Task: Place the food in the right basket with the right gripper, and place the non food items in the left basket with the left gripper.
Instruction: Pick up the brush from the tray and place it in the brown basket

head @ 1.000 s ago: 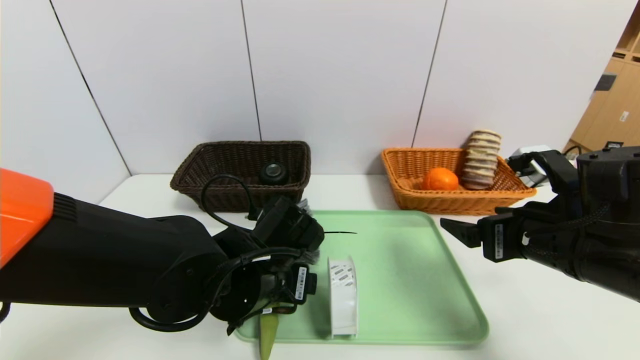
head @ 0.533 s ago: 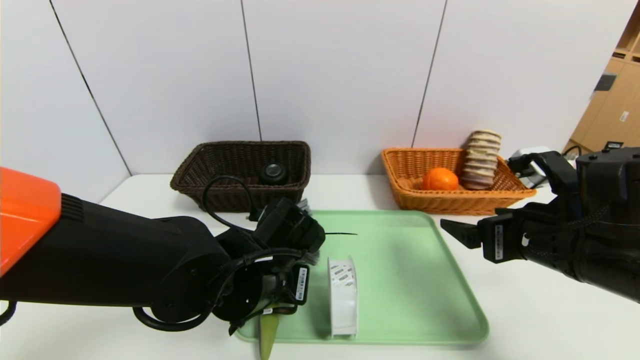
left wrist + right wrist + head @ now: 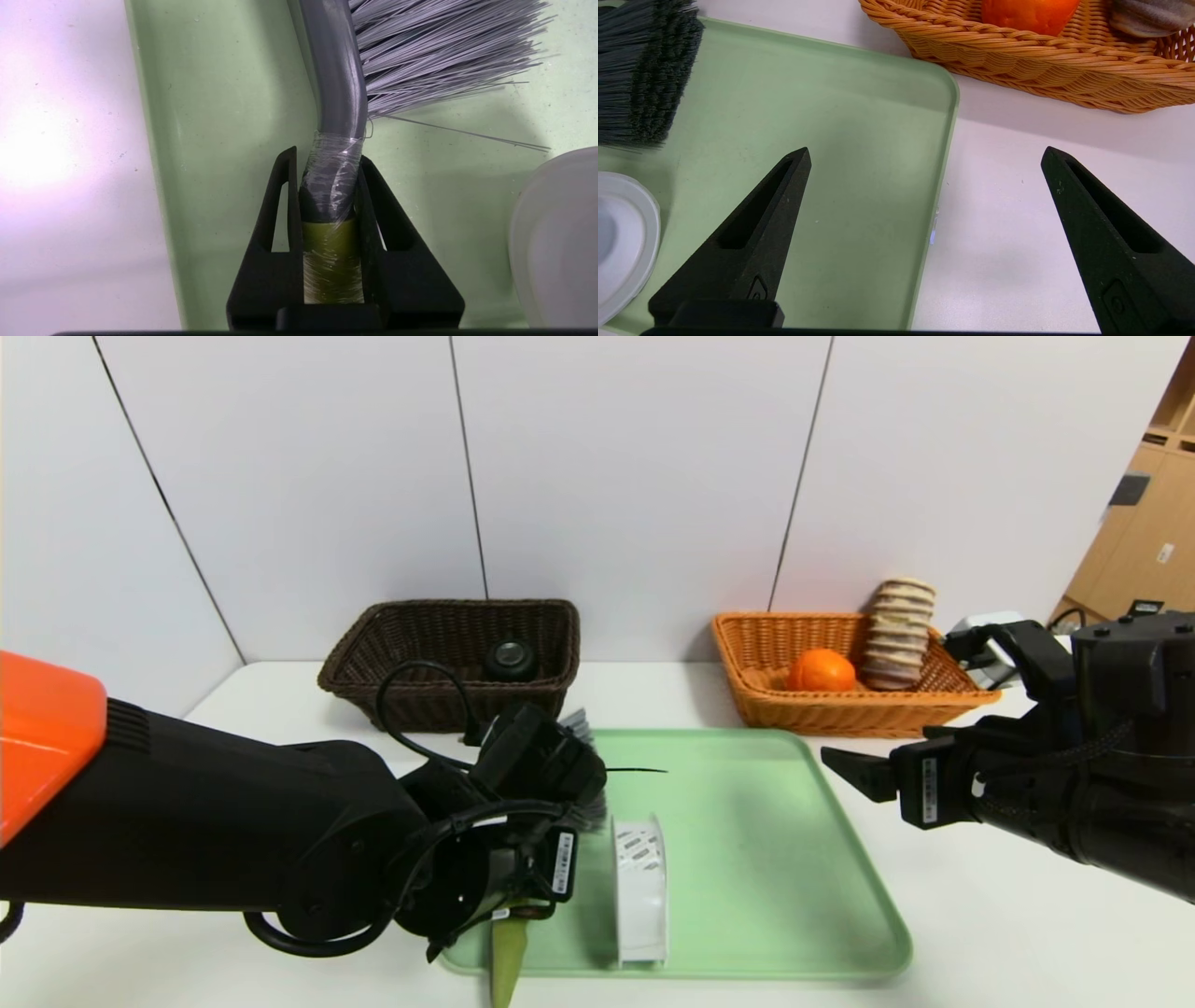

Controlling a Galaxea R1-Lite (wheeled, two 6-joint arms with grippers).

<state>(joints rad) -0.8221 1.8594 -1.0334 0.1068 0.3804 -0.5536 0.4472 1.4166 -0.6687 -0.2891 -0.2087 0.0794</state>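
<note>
Bristles shifted slightly, the brush is pinched by its stiff, likely light handle in the left claw near the green tray's edge; the right claw waits spread.

Brush mostly on L side of tray, spool upright on tray just R of it. Behind tray, on same surface: L basket w/ cup in it; R basket w/ fruit and, R of fruit, roll.
</note>
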